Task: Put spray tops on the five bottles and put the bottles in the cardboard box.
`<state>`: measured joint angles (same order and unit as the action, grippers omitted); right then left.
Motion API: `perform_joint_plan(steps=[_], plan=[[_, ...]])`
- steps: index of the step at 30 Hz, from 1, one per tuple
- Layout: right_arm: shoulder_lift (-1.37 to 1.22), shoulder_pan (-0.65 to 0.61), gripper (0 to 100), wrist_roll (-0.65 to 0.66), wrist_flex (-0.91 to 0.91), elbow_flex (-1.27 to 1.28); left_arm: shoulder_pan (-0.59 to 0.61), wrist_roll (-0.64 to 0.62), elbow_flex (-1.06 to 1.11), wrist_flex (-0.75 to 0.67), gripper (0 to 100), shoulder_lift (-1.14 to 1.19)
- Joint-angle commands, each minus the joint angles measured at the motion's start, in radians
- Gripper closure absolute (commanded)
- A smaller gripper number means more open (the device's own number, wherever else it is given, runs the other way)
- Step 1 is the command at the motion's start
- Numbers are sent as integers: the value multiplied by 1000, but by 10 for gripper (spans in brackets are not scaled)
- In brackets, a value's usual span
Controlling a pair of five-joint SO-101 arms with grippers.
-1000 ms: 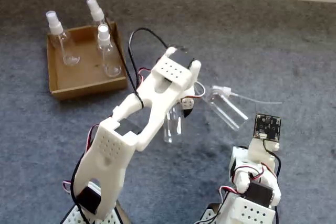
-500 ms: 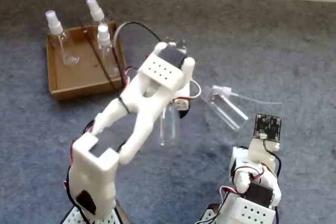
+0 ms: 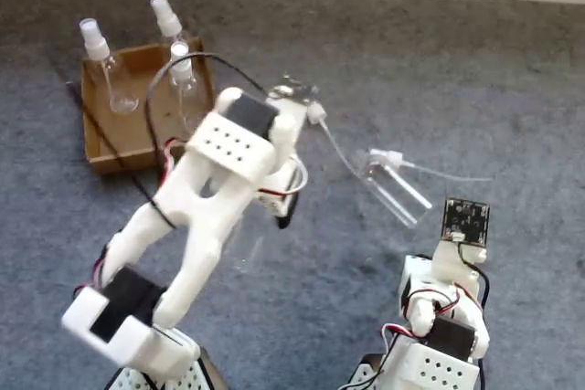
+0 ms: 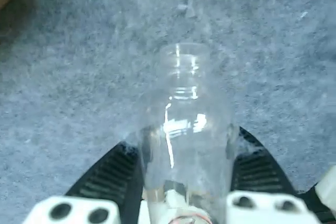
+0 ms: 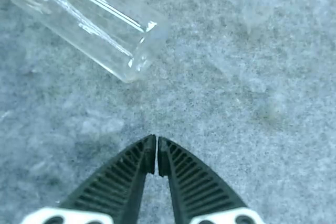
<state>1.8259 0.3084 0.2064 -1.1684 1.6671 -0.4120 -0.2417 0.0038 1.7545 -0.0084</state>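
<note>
From the left wrist, the left claw [image 4: 184, 145] is pinching an uncapped clear bottle [image 4: 184, 103] by its body, above the grey surface [image 4: 68, 77]. From the right wrist, the right claw [image 5: 156, 150] is resting pressed together, near a toppled bottle [image 5: 89, 19] lying on its side. From above, three spray-topped bottles [image 3: 183, 89] are standing in the cardboard box [image 3: 105, 148].

No words, numbers or signs can be read, neither on the bottle [image 4: 184, 93] in the left pincer [image 4: 184, 145] nor on the cardboard box [image 3: 119, 157].
</note>
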Motion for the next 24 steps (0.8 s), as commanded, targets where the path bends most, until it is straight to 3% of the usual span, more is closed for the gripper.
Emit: perform_joint_plan(steps=[1,14,19,24], plan=[[8,-7,993,11,-7,130,74,37,35,12,944,-140],[8,-7,993,11,-7,130,77,40,205,-26,941,-285],[8,-7,993,11,-7,130,77,167,262,-83,944,-285],[8,-7,993,11,-7,130,77,158,282,-80,944,-285]])
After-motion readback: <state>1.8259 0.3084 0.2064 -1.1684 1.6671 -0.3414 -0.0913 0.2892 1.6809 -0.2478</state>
